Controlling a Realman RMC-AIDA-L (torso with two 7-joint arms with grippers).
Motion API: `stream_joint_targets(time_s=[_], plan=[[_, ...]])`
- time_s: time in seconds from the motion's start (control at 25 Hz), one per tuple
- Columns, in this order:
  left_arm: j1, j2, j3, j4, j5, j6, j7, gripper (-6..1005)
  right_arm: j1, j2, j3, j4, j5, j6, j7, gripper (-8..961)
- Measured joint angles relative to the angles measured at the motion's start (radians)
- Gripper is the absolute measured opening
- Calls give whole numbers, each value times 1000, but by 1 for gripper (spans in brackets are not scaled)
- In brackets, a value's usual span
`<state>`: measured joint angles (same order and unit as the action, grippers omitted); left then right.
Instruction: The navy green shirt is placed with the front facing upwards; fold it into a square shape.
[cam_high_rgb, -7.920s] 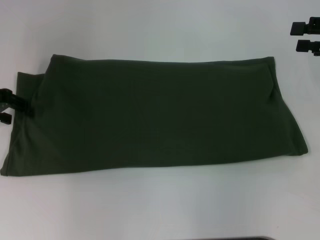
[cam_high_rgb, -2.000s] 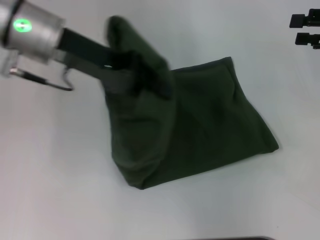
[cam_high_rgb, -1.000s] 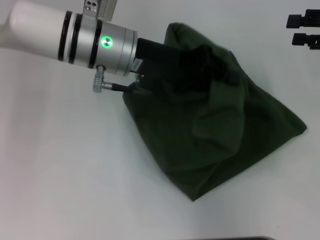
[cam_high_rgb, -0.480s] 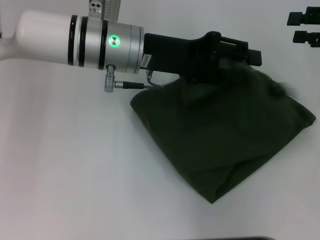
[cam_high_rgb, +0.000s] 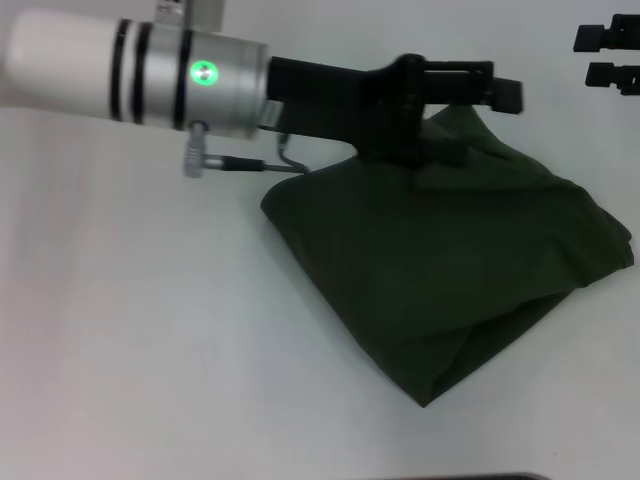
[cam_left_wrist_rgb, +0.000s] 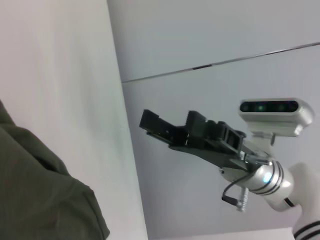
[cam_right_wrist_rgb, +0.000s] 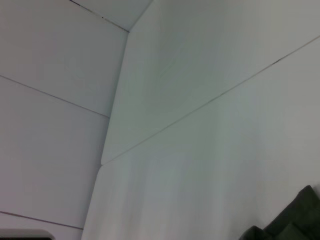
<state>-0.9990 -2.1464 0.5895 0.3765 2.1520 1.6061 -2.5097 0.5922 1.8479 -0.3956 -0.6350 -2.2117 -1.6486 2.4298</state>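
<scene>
The navy green shirt (cam_high_rgb: 440, 270) lies folded over into a rough diamond-shaped bundle right of centre on the white table (cam_high_rgb: 150, 350); no lettering or collar shows. My left arm reaches in from the upper left, and its gripper (cam_high_rgb: 508, 88) hovers open well above the bundle's far corner, holding nothing. A corner of the shirt (cam_left_wrist_rgb: 35, 190) shows in the left wrist view, and a small bit (cam_right_wrist_rgb: 292, 222) in the right wrist view. My right gripper (cam_high_rgb: 586, 56) is parked open at the far right edge, also seen as the right gripper (cam_left_wrist_rgb: 167, 120).
Bare white table surrounds the bundle on the left and front. A dark edge (cam_high_rgb: 460, 477) runs along the table's near side.
The left gripper carried the shirt's left end over to the right, laying it on the other half. It has now let go and lifted well clear; the cloth has settled flat.
</scene>
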Motion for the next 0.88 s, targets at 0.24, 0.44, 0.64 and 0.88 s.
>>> stream_joint_targets(time_s=[0.24,0.44,0.64,0.88], plan=[[78,67,74,108,10,117,11,933,9,-17,-71,-8,-5,-3,-6,735],[193,124,230,238,12,152,22,934,34,-28,-114,-12,-5,-2,-55,737],[303,146,280,341,18,163,66,932,67,-32,-191,-48,-7,14,-74,738],[326,149,283,355,19,195,130,929,103,-6,-361,-134,-13,51,-110,738]])
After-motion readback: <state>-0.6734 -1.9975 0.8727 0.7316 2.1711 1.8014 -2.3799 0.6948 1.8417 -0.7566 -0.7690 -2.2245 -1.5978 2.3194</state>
